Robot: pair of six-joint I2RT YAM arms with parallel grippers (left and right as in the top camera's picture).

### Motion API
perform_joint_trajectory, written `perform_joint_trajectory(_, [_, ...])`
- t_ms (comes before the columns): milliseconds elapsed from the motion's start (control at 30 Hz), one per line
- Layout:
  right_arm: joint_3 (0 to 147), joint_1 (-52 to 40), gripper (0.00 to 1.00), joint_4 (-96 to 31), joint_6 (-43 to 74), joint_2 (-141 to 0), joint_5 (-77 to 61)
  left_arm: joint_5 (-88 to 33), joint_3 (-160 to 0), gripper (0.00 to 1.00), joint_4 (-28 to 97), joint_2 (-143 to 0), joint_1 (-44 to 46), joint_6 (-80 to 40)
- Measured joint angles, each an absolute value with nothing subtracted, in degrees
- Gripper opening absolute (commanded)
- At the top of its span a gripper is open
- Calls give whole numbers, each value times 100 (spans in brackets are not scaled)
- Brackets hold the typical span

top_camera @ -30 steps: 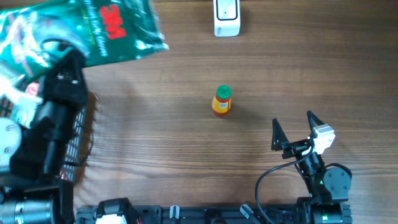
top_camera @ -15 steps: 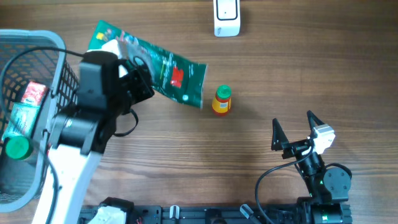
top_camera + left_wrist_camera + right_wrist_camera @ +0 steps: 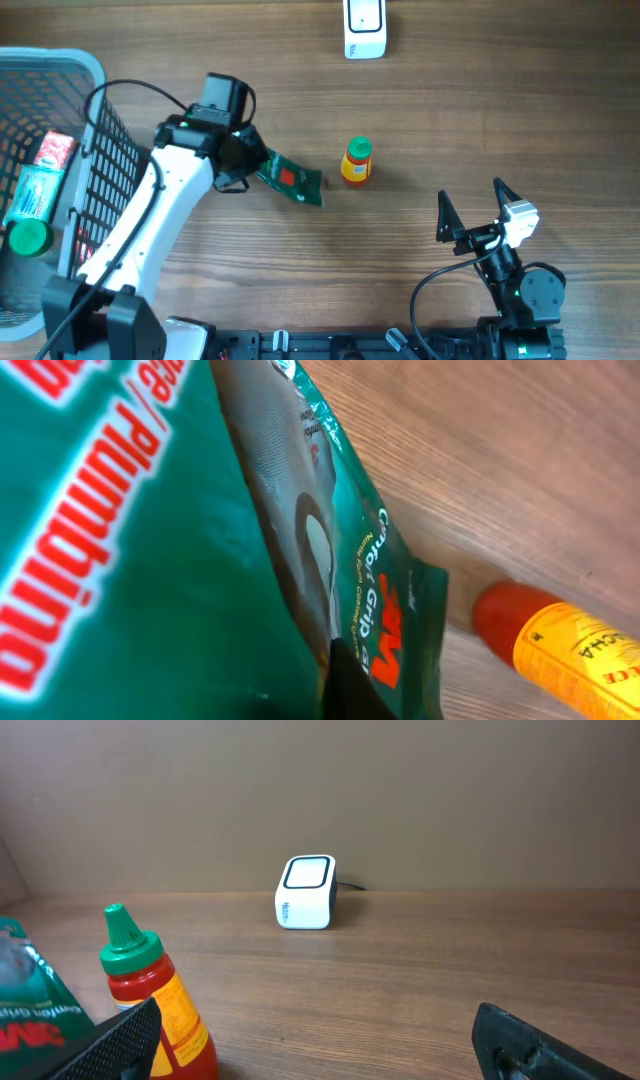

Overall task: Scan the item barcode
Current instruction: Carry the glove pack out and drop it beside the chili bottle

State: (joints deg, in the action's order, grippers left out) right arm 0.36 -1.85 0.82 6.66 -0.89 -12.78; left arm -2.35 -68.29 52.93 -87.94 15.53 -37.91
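My left gripper (image 3: 252, 164) is shut on a green 3M packet (image 3: 291, 180), which hangs low over the table just left of a small red sauce bottle (image 3: 356, 162) with a yellow label and green cap. In the left wrist view the packet (image 3: 150, 560) fills most of the frame, with the bottle (image 3: 560, 645) lying beyond its lower corner. The white barcode scanner (image 3: 365, 28) stands at the table's far edge. My right gripper (image 3: 470, 208) is open near the front right, holding nothing. Its wrist view shows the bottle (image 3: 150, 990) at left and the scanner (image 3: 306, 892) farther back.
A grey wire basket (image 3: 62, 62) at the far left holds several other packaged goods, among them a green-capped container (image 3: 27, 238). The left arm stretches from the front left corner across the basket's right side.
The left arm has swung out from above the basket, rightward and down, carrying the green packet to just left of the bottle. The right arm has not moved.
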Motion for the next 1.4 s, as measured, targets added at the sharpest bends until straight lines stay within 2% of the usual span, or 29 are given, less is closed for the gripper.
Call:
perform_joint_trajectory(67, [36, -185, 100, 80, 666, -89, -1278, -237, -6792, 4, 5229, -8799, 1754, -3828])
perform_joint_trajectory(100, [36, -185, 100, 82, 666, -89, -1278, -215, -6792, 8, 5223, -8799, 1883, -3833])
perform_joint_trajectory(200, [36, -185, 100, 82, 666, -89, -1278, -75, -6788, 35, 5229, -8799, 2132, -3848])
perform_joint_trajectory(233, [36, -185, 100, 80, 666, -89, -1278, 47, -6788, 38, 5227, -8799, 2211, -3885])
perform_joint_trajectory(267, [36, -185, 100, 80, 666, -89, -1278, 99, -6788, 49, 5227, -8799, 2220, -3879])
perform_joint_trajectory(333, [36, -185, 100, 82, 666, -89, -1278, 189, -6788, 62, 5227, -8796, 2224, -3916])
perform_joint_trajectory(433, [36, -185, 100, 80, 666, -89, -1278, 274, -6788, 74, 5227, -8715, 2224, -3951])
perform_joint_trajectory(500, [36, -185, 100, 80, 666, -89, -1278, 318, -6792, 79, 5229, -8527, 2224, -3959])
perform_joint_trajectory(600, [36, -185, 100, 82, 666, -89, -1278, 379, -6991, 100, 5225, -8079, 2224, -3979])
perform_joint_trajectory(833, [36, -185, 99, 82, 666, -89, -1278, 1286, -7524, 100, 5203, -6938, 2224, -3959])
perform_joint_trajectory(1133, [36, -185, 100, 82, 666, -89, -1278, 3922, -8068, 100, 4639, -5631, 2128, -3957])
perform_joint_trajectory(1233, [36, -185, 100, 80, 666, -89, -1278, 4536, -8158, 100, 4431, -5271, 1605, -3962])
perform_joint_trajectory(1400, [36, -185, 100, 82, 666, -89, -1278, 4871, -8169, 100, 4501, -5105, 196, -4150])
